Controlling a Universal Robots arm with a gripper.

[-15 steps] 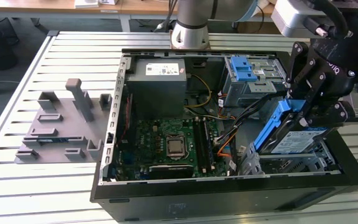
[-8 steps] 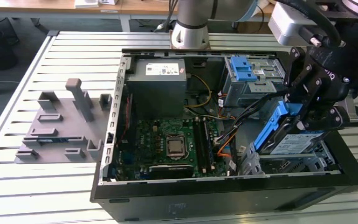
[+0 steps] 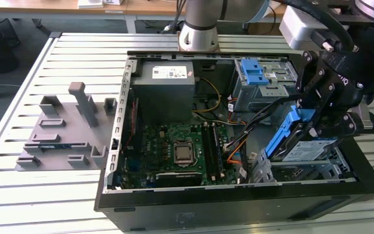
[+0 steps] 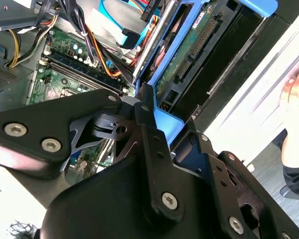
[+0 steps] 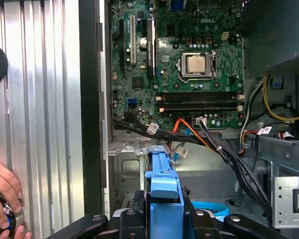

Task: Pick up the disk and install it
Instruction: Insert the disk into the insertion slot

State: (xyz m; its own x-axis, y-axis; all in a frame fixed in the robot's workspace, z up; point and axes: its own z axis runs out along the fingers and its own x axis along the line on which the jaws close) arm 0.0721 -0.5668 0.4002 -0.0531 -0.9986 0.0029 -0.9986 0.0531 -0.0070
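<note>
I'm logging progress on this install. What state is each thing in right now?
gripper: shut on the disk.
disk: tilted, lifted, not yet seated.
case: lying flat, side panel off, open.
CPU: bare, no cooler on it.
hand: resting on the table beside the case.
</note>
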